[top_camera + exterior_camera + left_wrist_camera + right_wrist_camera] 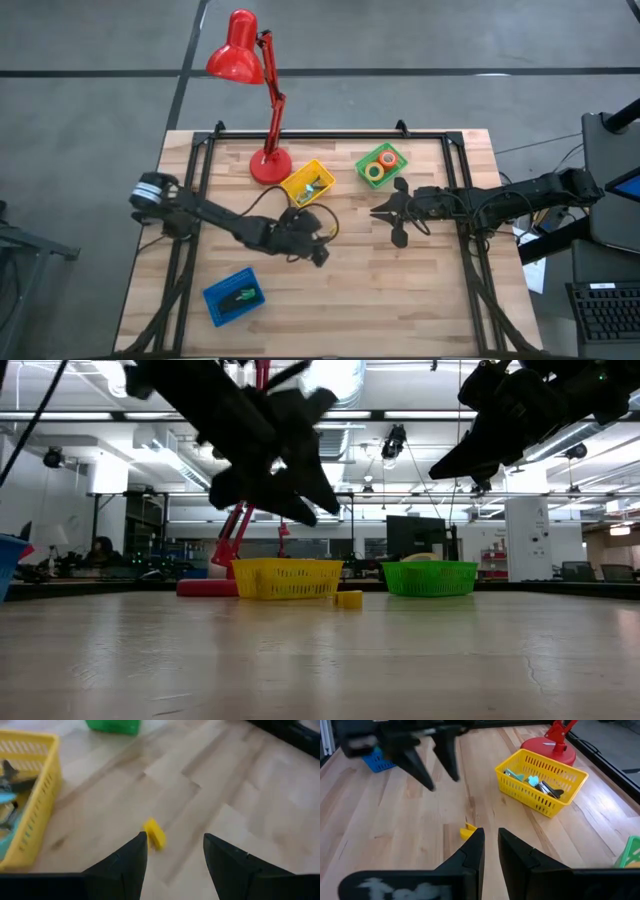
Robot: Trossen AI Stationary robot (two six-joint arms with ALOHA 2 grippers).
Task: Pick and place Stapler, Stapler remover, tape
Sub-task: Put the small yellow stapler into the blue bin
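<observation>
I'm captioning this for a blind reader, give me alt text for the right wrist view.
A small yellow piece lies on the wooden table just ahead of the right gripper, its jaws nearly closed. Beyond it hangs the left gripper, jaws apart, beside a yellow basket of small tools and a red lamp base.

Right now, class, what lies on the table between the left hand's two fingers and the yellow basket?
Only a small yellow piece lies there, just ahead of the open left hand; otherwise bare wood up to the yellow basket. The left wrist view shows it.

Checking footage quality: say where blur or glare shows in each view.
Low view: bright ceiling lights glare, left gripper silhouetted; left wrist view: soft, yellow piece smeared; right wrist view: left arm blurred, yellow basket sharp; high view: evenly lit.
</observation>
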